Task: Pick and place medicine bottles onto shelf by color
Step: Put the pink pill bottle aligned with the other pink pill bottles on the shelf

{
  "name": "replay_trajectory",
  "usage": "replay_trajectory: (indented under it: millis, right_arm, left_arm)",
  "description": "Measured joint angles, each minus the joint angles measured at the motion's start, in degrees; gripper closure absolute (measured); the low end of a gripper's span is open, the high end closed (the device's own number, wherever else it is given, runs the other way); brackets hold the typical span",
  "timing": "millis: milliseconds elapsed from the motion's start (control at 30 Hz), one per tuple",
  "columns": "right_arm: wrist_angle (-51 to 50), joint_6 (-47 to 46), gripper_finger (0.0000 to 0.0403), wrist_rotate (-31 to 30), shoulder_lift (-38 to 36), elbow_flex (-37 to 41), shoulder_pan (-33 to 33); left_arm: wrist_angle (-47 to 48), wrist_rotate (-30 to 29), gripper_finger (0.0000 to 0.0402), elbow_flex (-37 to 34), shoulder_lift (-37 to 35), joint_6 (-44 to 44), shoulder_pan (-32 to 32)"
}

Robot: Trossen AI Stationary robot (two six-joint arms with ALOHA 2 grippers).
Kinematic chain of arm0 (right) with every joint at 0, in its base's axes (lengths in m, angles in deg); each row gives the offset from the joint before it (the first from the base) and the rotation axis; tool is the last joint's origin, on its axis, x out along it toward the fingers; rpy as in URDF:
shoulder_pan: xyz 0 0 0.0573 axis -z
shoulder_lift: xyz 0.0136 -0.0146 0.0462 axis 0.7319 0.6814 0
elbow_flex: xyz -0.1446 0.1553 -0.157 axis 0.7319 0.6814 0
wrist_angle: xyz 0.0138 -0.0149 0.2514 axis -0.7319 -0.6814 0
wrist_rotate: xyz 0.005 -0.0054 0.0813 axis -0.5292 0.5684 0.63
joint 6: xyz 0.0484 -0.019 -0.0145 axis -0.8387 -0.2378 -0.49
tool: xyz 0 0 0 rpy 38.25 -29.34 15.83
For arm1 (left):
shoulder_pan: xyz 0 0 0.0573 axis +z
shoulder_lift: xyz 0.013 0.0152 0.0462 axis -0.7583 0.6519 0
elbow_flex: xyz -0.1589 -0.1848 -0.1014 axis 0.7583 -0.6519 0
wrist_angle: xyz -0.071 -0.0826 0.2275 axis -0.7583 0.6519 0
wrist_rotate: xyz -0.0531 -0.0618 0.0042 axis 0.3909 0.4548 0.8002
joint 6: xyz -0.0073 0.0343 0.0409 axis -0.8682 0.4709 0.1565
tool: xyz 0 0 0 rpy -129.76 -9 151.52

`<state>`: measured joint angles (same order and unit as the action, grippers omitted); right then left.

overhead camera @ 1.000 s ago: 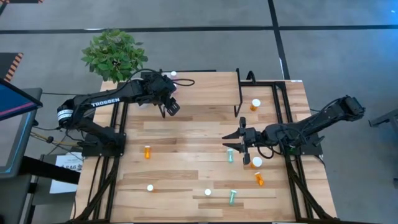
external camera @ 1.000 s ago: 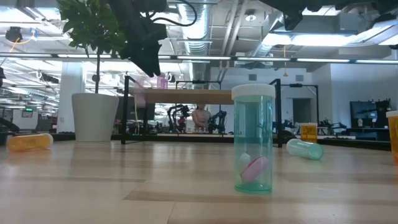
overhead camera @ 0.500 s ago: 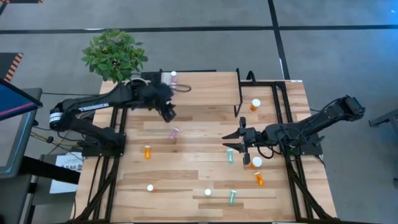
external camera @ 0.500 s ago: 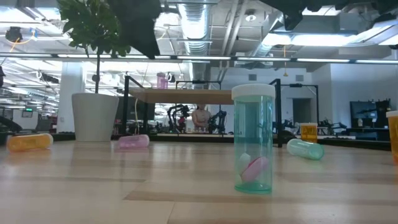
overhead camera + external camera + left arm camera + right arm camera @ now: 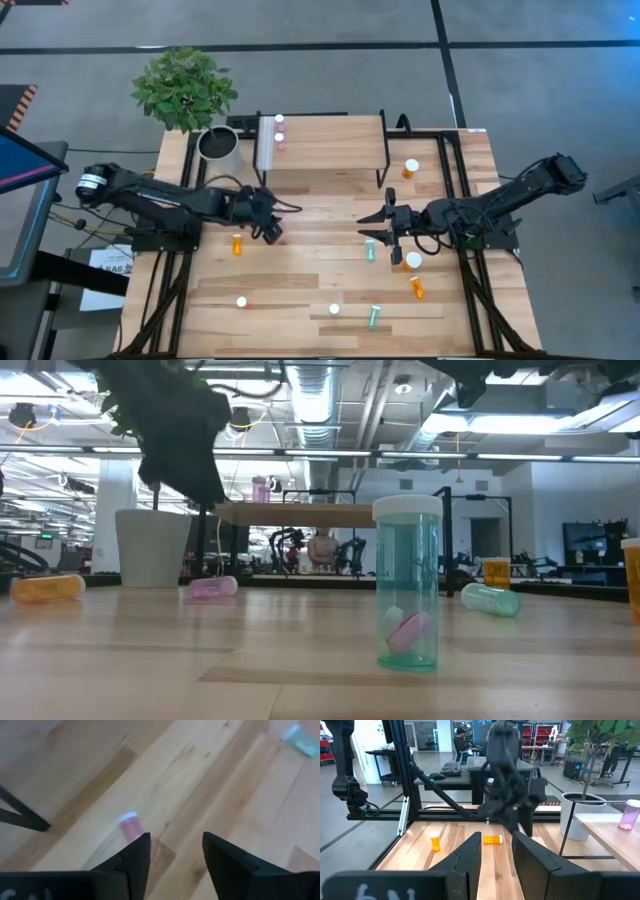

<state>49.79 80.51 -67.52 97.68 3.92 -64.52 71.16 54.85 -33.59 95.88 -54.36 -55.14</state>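
A pink bottle (image 5: 131, 826) lies on its side on the table, also in the low view (image 5: 212, 588). My left gripper (image 5: 175, 840) is open and empty just above it, left of the table's middle (image 5: 272, 232). The shelf (image 5: 330, 145) stands at the far edge with two pink bottles (image 5: 280, 140) on its left end; one shows in the low view (image 5: 260, 489). My right gripper (image 5: 372, 228) is open and empty right of centre, beside a teal bottle (image 5: 370, 250). Its open fingers show in the right wrist view (image 5: 496, 837).
Loose bottles: orange ones (image 5: 237, 243), (image 5: 417, 288), (image 5: 411, 260), (image 5: 410, 168); two teal ones (image 5: 374, 317); two white-capped ones (image 5: 241, 301), (image 5: 334, 309). An upright teal bottle (image 5: 407, 585) stands close to the low camera. A plant pot (image 5: 218, 143) stands left of the shelf.
My left gripper has left the shelf's left end and moved toward the near edge and down. A pink bottle has fallen beside the shelf onto the table and now lies on its side under that gripper. The right arm has kept still.
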Motion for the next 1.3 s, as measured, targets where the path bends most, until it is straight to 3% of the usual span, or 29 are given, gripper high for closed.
replay_trajectory:
  millis: [100, 300, 567, 767, 1100, 1300]
  right_arm:
    - [0.02, -0.11, 0.027, 0.0, 0.0, 0.0, 0.0]
    - [0.02, -0.14, 0.027, 0.0, 0.0, 0.0, -0.02]
    - [-0.2, -0.1, 0.0271, 0.0, 0.0, 0.0, -0.02]
    - [-0.33, -0.03, 0.0271, 0.0, 0.0, 0.0, -0.02]
    - [-0.33, -0.05, 0.027, 0.0, 0.0, 0.0, -0.04]
    - [-0.35, -0.21, 0.027, 0.0, 0.0, 0.0, -0.06]
  left_arm:
    - [0.52, -0.99, 0.0201, -0.17, 3.84, -1.08, 0.55]
    - [0.23, 2.4, 0.0158, -0.17, 13.14, -2.62, 2.32]
    - [-2.75, 3.79, 0.0156, -0.17, 18.82, -3.59, 3.39]
    - [-3.13, 3.71, 0.0193, -0.17, 19.1, -3.74, 3.4]
    - [-6.17, 3.73, 0.0308, -0.17, 18.82, -2.7, 3.32]
    - [-17.07, 3.01, 0.0338, -0.17, 13.72, 2.85, 1.01]
